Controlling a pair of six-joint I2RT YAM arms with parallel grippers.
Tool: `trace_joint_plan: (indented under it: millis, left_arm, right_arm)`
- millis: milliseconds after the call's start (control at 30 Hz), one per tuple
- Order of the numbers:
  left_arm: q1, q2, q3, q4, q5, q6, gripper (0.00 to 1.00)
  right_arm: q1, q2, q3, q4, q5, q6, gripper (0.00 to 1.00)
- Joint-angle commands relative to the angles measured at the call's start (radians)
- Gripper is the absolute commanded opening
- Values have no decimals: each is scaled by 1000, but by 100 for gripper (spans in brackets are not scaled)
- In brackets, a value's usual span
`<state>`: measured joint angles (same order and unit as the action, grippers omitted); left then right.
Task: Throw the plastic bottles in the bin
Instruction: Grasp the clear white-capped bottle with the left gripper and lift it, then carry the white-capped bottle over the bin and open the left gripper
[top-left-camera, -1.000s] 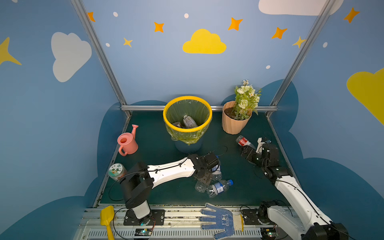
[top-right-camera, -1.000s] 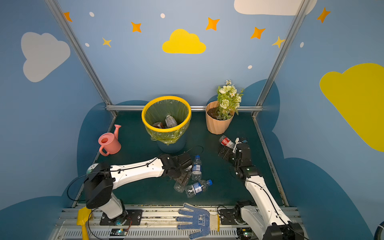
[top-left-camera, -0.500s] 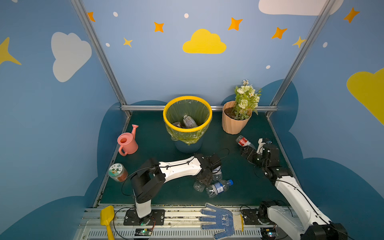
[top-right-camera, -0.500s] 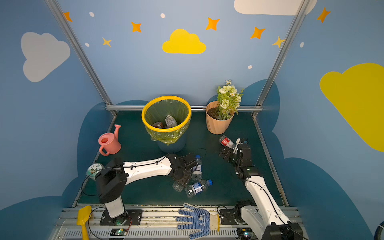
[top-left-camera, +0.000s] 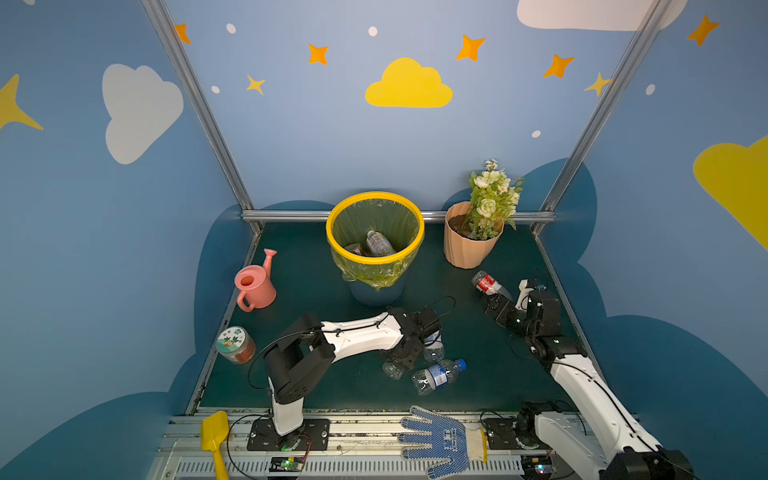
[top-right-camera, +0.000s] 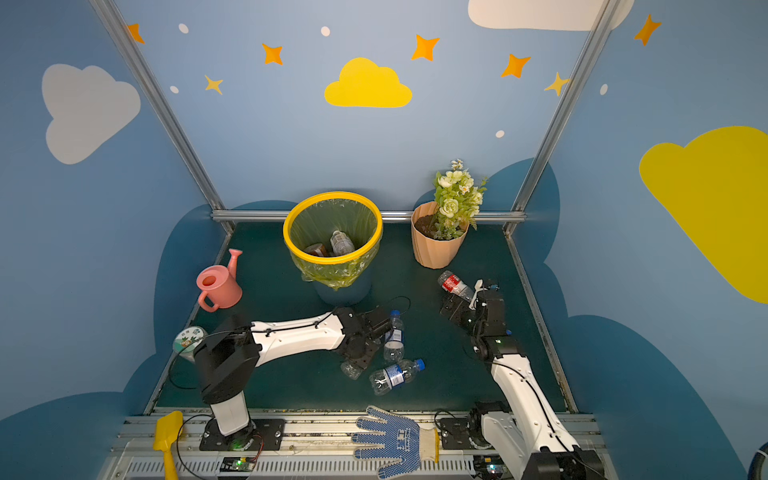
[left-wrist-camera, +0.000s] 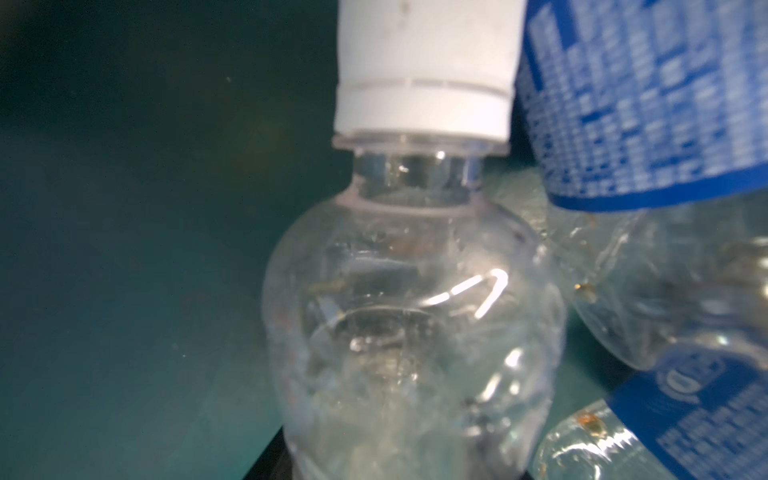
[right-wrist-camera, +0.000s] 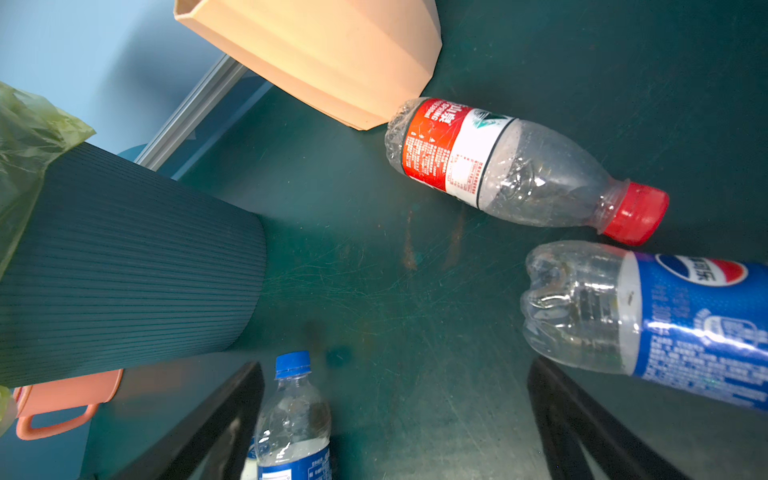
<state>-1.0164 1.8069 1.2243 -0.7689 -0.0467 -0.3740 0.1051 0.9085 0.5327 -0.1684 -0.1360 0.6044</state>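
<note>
We see left pincer closed, seemingly clamping clear white-capped plastic bottle on dark green worktop, beside blue-capped clear bottle. Right pincer gapes wide near red-labelled clear bottle. Yellow-rimmed blue-grey round bin stands behind.

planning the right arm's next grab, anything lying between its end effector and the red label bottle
Nothing visible: only bare mat between the right end effector and the red label bottle. A cola bottle lies close beside that path.
</note>
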Motion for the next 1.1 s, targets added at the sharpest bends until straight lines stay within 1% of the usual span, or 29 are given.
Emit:
trace_joint_plan:
  millis: [0, 167, 233, 300, 333, 433, 467, 533, 600, 667, 733, 800, 833, 867, 900, 967, 1000, 1033, 1067]
  left_arm:
    - [4, -116, -22, 47, -36, -8, 49]
    - [4, -323, -51, 101, -119, 1, 48]
    - [1, -418, -56, 125, -182, 28, 49]
    - [-7, -544, -70, 184, -261, 86, 47]
    - [-12, -598, -83, 232, -295, 128, 47]
    - [-20, -762, -128, 431, -402, 310, 47]
    - [-21, -812, -137, 506, -428, 372, 47]
    - [-21, -883, -144, 639, -446, 497, 45]
    - [-21, -920, -132, 756, -446, 625, 45]
    - [-20, -914, -107, 832, -450, 730, 46]
    - [-8, -884, -76, 880, -450, 794, 47]
    - [43, -837, -47, 907, -463, 767, 47]
    - [87, -814, -38, 900, -433, 743, 47]
    - [151, -786, -28, 884, -379, 683, 47]
    - [226, -753, -15, 863, -308, 598, 47]
    - [369, -671, 21, 801, -165, 419, 50]
    - [423, -607, 54, 757, -114, 358, 53]
    - [456, -551, 94, 695, -73, 317, 57]
    - [471, -494, 149, 614, -38, 293, 61]
  right_arm:
    - [-6, -18, -11, 12, -13, 6, 97]
    - [-11, -25, -15, 15, -13, 10, 97]
    - [-11, -26, -18, 18, -14, 14, 97]
    - [-11, -26, -19, 27, -17, 19, 97]
    - [-11, -25, -22, 30, -17, 22, 97]
    - [-12, -21, -22, 37, -26, 28, 97]
    - [-12, -21, -21, 36, -30, 29, 97]
    - [-11, -23, -19, 31, -33, 31, 97]
    - [-10, -26, -19, 26, -31, 31, 97]
    - [-11, -32, -17, 24, -33, 32, 97]
    - [-11, -38, -18, 18, -33, 35, 97]
    - [-12, -43, -19, 18, -37, 41, 97]
    - [-11, -43, -19, 19, -40, 43, 97]
    - [-11, -45, -21, 20, -45, 44, 97]
    - [-11, -43, -21, 20, -50, 44, 97]
    - [-12, -42, -22, 20, -57, 43, 97]
    - [-11, -39, -20, 18, -61, 41, 97]
    - [-11, -40, -20, 16, -64, 41, 97]
    - [-11, -41, -19, 12, -67, 39, 97]
